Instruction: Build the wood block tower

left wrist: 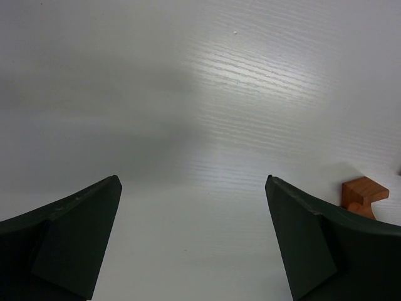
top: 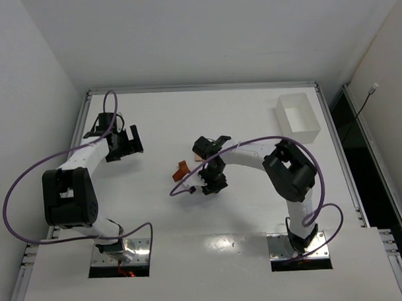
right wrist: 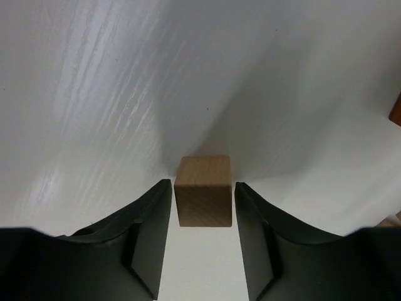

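Note:
In the right wrist view a pale tan cube (right wrist: 203,199) rests on the white table between the fingers of my right gripper (right wrist: 202,185). The jaws stand close on either side of it with thin gaps. In the top view the right gripper (top: 213,184) is over the table's middle and hides the cube. A reddish-brown block (top: 181,170) lies just left of it, and a tan piece (top: 198,160) shows beside the wrist. My left gripper (top: 125,144) is open and empty at the far left. The left wrist view shows its gripper (left wrist: 193,182) and the reddish-brown block (left wrist: 363,195).
A white rectangular tray (top: 297,117) stands at the back right of the table. Purple cables loop from both arms over the table. The reddish-brown block shows as a sliver at the right edge of the right wrist view (right wrist: 397,110).

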`<state>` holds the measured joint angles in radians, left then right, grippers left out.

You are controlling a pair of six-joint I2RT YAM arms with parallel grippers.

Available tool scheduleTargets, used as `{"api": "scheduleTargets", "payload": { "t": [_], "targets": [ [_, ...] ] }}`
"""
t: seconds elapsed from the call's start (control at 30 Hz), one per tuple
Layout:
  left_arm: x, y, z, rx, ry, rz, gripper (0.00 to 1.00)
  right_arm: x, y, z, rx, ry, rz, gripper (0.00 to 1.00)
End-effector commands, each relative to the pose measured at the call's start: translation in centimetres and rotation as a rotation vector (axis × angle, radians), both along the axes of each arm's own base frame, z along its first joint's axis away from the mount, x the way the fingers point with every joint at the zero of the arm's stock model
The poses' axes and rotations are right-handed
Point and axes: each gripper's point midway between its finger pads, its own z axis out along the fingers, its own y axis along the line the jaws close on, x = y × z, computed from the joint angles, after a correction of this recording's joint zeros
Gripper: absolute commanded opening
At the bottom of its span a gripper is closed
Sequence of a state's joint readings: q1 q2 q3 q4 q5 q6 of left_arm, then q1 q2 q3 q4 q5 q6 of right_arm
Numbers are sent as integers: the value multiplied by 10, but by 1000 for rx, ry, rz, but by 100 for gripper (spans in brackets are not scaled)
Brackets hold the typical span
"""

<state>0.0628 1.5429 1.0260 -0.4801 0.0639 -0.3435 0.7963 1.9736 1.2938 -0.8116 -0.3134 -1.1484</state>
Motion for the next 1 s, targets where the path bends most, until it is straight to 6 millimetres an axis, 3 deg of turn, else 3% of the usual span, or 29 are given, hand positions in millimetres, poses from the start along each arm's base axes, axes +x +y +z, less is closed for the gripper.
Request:
{"api": "scheduleTargets", "payload": {
  "t": [0.0,0.03,0.13,0.17,0.27,0.37,0.53,0.63,0.7,0.77,0.8,0.83,0.97],
  "targets": [
    [12,5,7,-1,-34,1,100,4,10,2,21,-11,1,41],
    [12,5,7,-1,-34,1,100,4,9,-1,14,-5,1,38],
    [15,5,8,0,-44,1,100,6,12,0,12,-2,-7,19],
    [15,5,8,0,-44,1,100,6,12,0,12,-2,-7,6],
    [15,5,8,0,-44,1,100,10,17,8,27,-12,-37,0],
    [12,5,12,1,-57,1,100,16,31,47,100,-29,-114,0],
    [-1,13,26,47,-121,44,100,24,70,137,288,44,-444,0],
    [-7,14,25,50,-119,58,100,26,84,173,345,124,-662,0],
    [-9,16,26,53,-117,76,100,43,85,178,341,123,-831,0],
    [-8,21,29,76,-117,92,100,54,82,162,264,143,-1063,0],
    [-10,21,28,69,-108,101,100,58,86,164,259,159,-1125,0],
    [-4,23,37,78,-132,108,100,62,83,158,240,183,-1231,0],
    [-5,29,40,107,-99,128,100,80,71,139,198,78,-1426,0]
  ]
}}
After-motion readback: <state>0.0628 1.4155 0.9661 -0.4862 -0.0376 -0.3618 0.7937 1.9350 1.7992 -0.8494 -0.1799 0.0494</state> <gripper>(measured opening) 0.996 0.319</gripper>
